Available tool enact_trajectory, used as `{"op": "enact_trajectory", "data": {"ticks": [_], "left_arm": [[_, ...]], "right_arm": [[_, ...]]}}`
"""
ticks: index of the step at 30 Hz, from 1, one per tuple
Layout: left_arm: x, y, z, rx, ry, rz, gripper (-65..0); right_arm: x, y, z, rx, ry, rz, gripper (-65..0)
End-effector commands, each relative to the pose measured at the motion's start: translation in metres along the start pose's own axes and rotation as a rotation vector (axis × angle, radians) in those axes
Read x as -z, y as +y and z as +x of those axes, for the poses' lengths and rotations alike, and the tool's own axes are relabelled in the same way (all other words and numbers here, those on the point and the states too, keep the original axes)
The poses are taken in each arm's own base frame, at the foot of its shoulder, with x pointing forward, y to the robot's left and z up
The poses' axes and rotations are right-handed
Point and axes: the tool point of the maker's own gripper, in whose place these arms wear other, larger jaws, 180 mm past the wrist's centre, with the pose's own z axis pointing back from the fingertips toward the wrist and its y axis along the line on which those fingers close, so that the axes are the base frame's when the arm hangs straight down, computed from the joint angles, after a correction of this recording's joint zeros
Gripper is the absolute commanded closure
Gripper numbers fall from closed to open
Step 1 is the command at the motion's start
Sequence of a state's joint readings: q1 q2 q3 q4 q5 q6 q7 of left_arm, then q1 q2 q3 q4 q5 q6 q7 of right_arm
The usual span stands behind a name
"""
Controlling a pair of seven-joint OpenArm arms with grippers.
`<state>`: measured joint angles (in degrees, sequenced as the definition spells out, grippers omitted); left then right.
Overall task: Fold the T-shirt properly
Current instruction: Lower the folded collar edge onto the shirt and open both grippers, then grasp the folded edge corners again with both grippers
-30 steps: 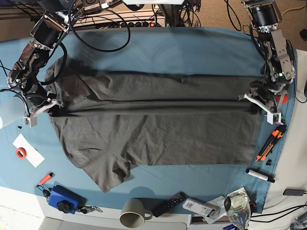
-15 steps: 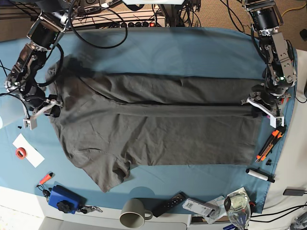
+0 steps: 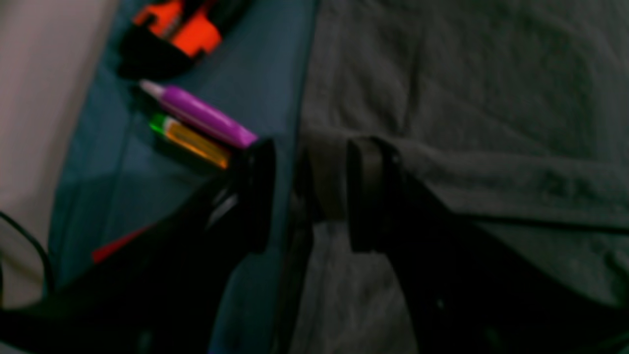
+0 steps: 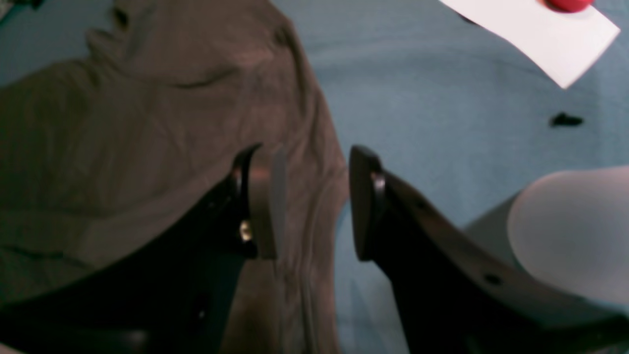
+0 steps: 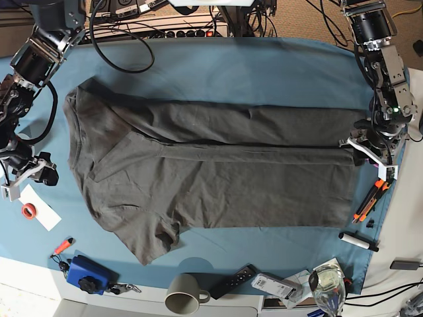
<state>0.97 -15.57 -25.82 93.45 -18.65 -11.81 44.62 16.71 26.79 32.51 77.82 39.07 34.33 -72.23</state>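
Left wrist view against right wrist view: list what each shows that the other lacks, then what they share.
Only the left wrist view: a purple marker, an orange tool, and the open left gripper over a folded hem.

Only the right wrist view: a white paper and the open right gripper straddling a fabric edge.

Both: the T-shirt on the blue cloth.

Base view evenly bright and sharp; both wrist views dim, blurred.
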Motion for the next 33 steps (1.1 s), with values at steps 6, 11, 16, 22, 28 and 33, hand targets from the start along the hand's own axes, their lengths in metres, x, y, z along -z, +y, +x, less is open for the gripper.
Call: {"op": "enact_trajectory", "data": {"ticks": [6, 11, 16, 22, 28, 33], "left_arm": [[-0.012, -0.001, 0.026, 0.037, -0.041, 0.004, -39.0], [-0.020, 0.003, -0.006, 0.012, 0.062, 0.028, -39.1], [-0.034, 0.008, -0.036, 0.014, 0.123, 0.052, -39.1], [-0.037, -0.001, -0.064, -0.030, 0.174, 0.018, -39.1], [-0.029, -0.005, -0.086, -0.079, 0.229, 0.005, -39.0], [-0.029, -0.008, -0.087, -0.086, 0.238, -0.013, -39.0]], "right_arm": [[-0.012, -0.004, 0.021, -0.026, -0.040, -0.006, -22.0], [-0.014, -0.001, 0.018, -0.020, -0.019, 0.018, -22.0], [-0.019, -0.004, 0.020, -0.017, -0.020, 0.018, -21.9], [-0.037, -0.026, 0.025, 0.046, -0.071, -0.024, -21.9], [-0.054, -0.047, 0.004, 0.111, -0.053, -0.068, -21.9], [-0.052, -0.051, -0.040, 0.128, 0.048, -0.082, -22.0]]}}
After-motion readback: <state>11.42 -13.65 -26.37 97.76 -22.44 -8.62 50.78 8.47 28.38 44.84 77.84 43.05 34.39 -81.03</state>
